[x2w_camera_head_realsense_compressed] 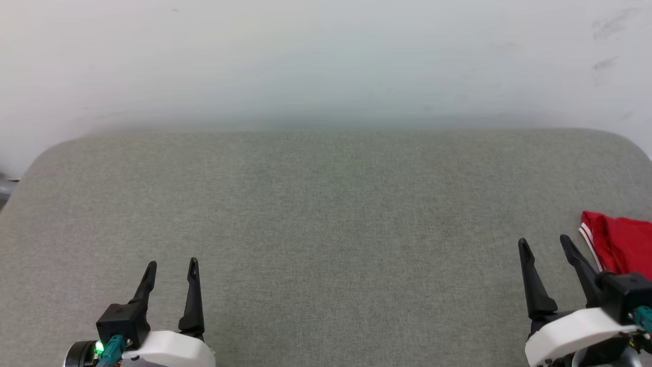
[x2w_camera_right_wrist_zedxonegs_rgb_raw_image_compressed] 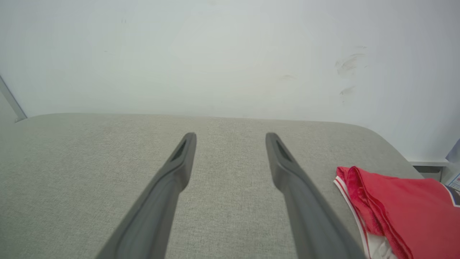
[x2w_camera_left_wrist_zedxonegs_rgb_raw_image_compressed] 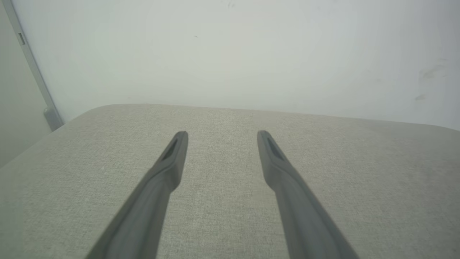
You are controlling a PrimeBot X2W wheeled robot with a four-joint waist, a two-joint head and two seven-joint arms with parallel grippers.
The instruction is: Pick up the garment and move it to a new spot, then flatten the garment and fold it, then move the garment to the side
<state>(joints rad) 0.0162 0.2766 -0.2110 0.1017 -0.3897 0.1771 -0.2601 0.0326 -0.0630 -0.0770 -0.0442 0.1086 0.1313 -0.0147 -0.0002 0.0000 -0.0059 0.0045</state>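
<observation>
A grey cloth-covered tabletop (x2w_camera_head_realsense_compressed: pixel 326 229) with rounded far corners spreads from left to right. Behind its far edge stands a white wall (x2w_camera_head_realsense_compressed: pixel 326 61), with faint dark scuffs (x2w_camera_head_realsense_compressed: pixel 610 25) at the far right. A grey strip (x2w_camera_left_wrist_zedxonegs_rgb_raw_image_compressed: pixel 32 68) slants up the wall at the far left.

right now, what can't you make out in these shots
- Full outline of the garment: head view, cut off by the right edge, its lower part behind the base of the right pincer.
- Its print and how it is folded: right wrist view, the cloth runs off the right and bottom edges; the dark patch at the edge is too small to read.
- Near edge of the grey padded surface: head view, below the frame.
</observation>
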